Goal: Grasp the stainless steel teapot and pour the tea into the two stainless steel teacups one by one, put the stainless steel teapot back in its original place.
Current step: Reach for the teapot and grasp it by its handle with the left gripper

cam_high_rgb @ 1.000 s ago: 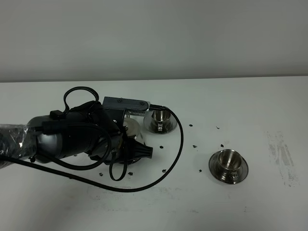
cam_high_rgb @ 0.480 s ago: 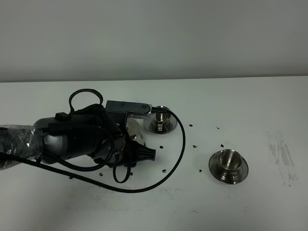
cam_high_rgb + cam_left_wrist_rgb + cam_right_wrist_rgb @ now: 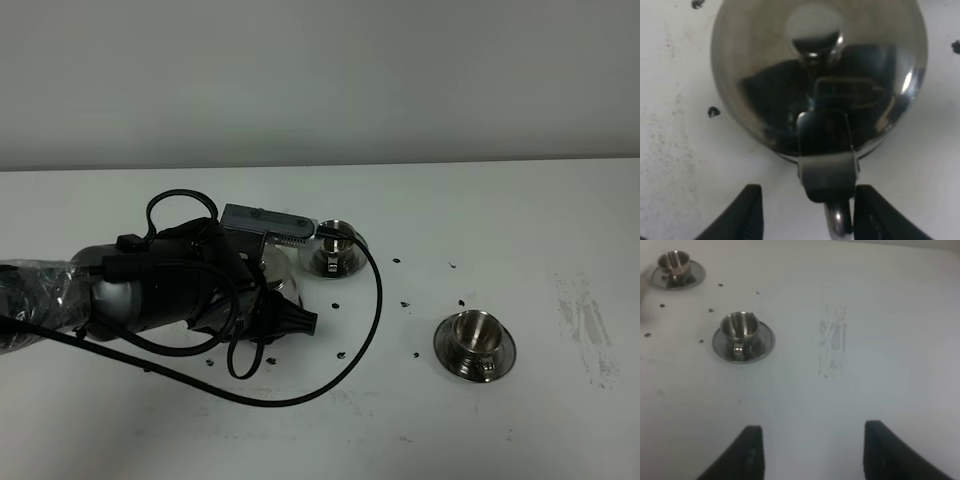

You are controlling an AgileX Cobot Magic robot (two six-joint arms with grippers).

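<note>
The stainless steel teapot (image 3: 765, 75) fills the left wrist view from above, showing its domed lid, knob and loop handle (image 3: 827, 165). My left gripper (image 3: 805, 215) is open, with its fingers either side of the handle's outer end and the right finger close against it. In the high view my left arm (image 3: 170, 290) covers most of the teapot (image 3: 275, 268). One teacup on its saucer (image 3: 333, 248) stands just right of the teapot, the other (image 3: 475, 340) at front right. My right gripper (image 3: 807, 450) is open and empty, short of the cups (image 3: 740, 329) (image 3: 674, 262). The teapot's base is hidden.
Black cable (image 3: 375, 300) loops over the white table between the teapot and the cups. Small dark specks (image 3: 405, 302) lie scattered around the cups. A scuffed grey patch (image 3: 585, 320) marks the table at the right.
My left arm has shifted slightly to the right above the teapot. The teacups have not moved.
</note>
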